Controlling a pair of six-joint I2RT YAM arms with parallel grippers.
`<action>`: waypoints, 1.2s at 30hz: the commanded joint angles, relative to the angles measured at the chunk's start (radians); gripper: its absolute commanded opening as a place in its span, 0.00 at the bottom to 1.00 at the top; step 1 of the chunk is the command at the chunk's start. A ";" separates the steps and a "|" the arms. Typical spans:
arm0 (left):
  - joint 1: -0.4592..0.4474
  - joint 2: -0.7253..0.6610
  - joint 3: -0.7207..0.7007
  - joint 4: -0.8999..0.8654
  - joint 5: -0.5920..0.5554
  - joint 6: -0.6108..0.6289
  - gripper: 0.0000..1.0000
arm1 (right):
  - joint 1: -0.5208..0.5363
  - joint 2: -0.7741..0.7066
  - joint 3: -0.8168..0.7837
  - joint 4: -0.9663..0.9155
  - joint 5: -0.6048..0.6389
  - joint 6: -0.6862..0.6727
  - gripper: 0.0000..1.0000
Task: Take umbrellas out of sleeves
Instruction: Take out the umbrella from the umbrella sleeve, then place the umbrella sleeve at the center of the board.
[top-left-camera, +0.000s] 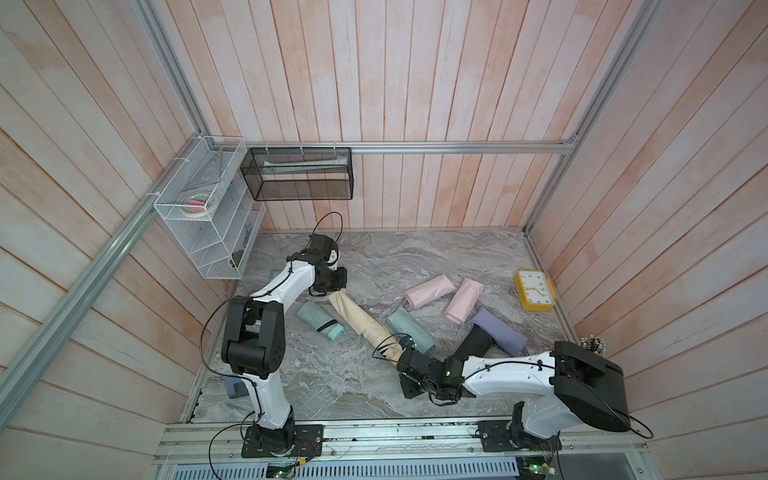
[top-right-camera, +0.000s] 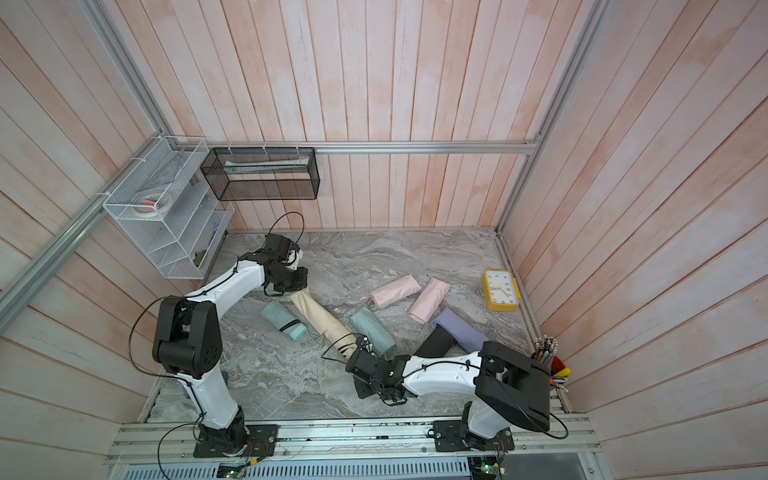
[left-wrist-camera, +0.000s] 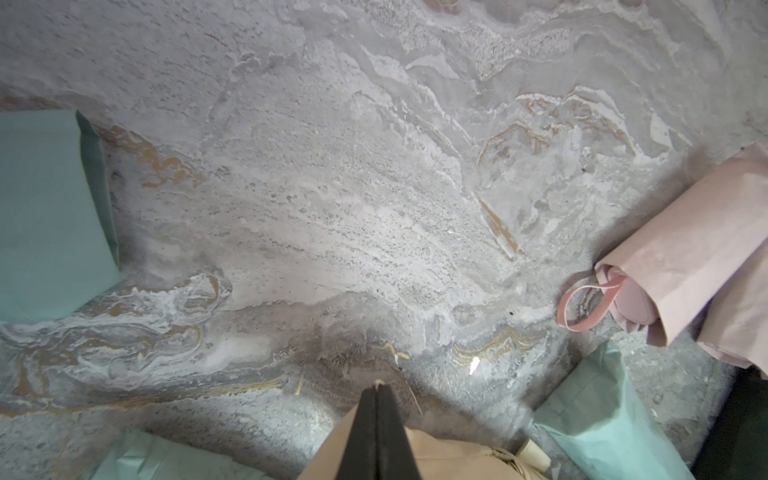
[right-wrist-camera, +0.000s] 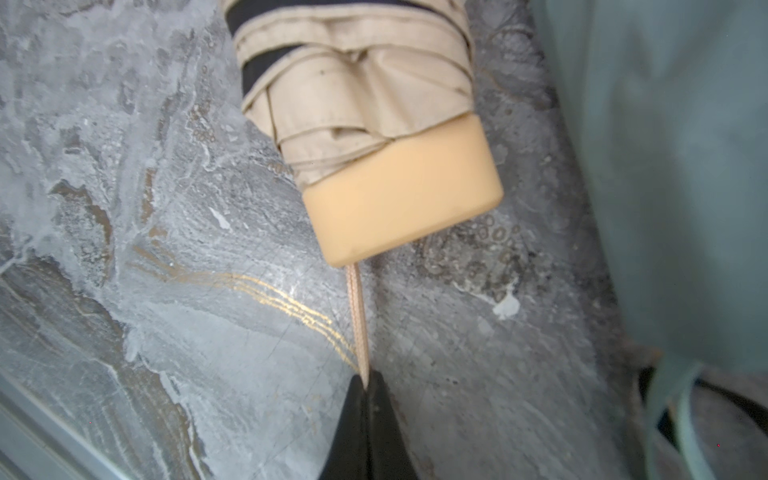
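Right wrist view: right gripper (right-wrist-camera: 365, 384) pinches wrist cord (right-wrist-camera: 357, 316), mint piece alongside.

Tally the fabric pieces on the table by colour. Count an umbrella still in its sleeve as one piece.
mint pieces: 3 (one is half hidden under the left arm)
pink pieces: 2
cream piece: 1
lavender piece: 1
black piece: 1
Total: 8
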 joint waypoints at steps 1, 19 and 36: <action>0.018 -0.012 0.049 -0.019 0.002 0.026 0.00 | 0.010 -0.001 -0.039 -0.063 0.007 0.018 0.00; 0.065 0.232 0.400 -0.097 -0.012 0.022 0.00 | 0.015 0.012 -0.049 -0.047 0.006 0.027 0.00; 0.081 0.239 0.472 -0.048 0.045 -0.024 0.57 | 0.008 0.036 -0.003 -0.059 0.012 -0.011 0.38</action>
